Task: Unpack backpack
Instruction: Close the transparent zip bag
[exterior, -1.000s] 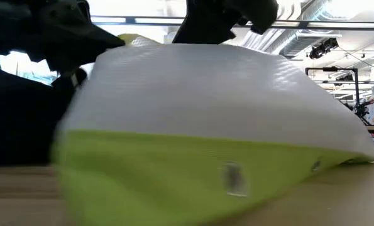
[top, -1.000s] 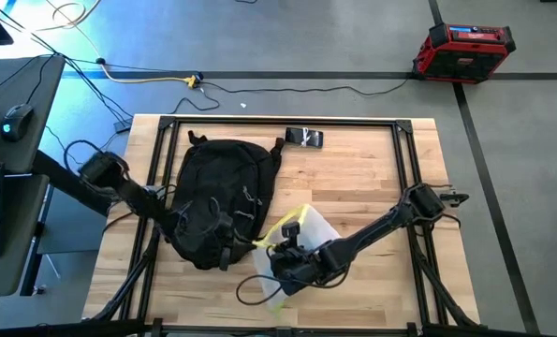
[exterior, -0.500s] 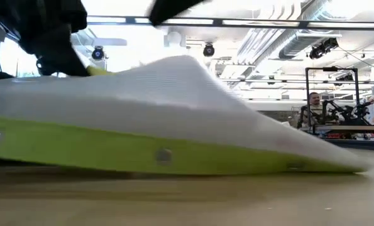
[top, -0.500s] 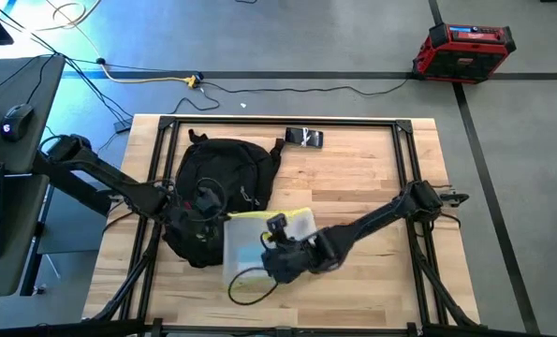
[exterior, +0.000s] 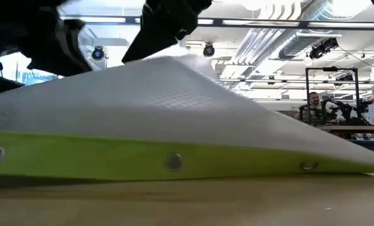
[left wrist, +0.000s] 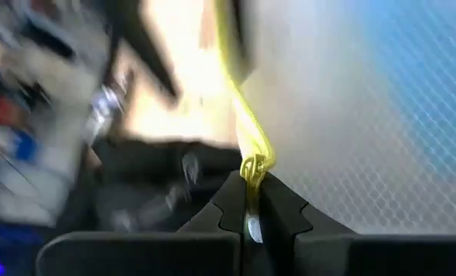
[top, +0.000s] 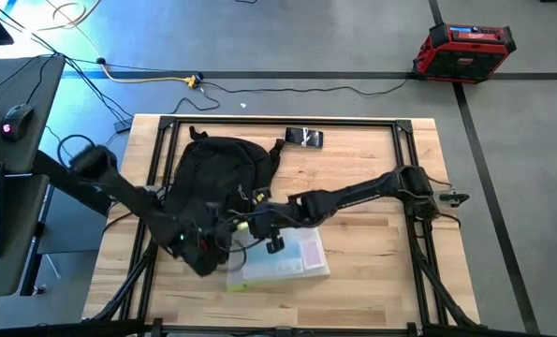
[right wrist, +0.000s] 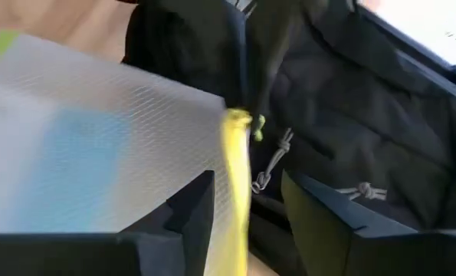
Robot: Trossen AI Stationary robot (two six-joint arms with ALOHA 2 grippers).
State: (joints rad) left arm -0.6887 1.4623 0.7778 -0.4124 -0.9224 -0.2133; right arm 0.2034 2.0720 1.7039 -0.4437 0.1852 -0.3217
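Fingers of the left gripper point(left wrist: 250, 218) are pinched together on the yellow edge of a translucent mesh pouch point(top: 280, 261), right at the pouch's corner by the backpack point(top: 220, 187). Fingers of the right gripper point(right wrist: 247, 199) stand apart, straddling the same yellow edge without clamping it. The pouch rests on the wooden table point(top: 362, 173) by its bottom edge, its far side held up by the left gripper, its green snap-button strip point(exterior: 174, 162) facing the low camera. The black backpack sits on the table's left half, touching the pouch. A phone point(top: 305, 138) lies near the far edge. 1 person point(exterior: 312, 103) sits in the room behind.
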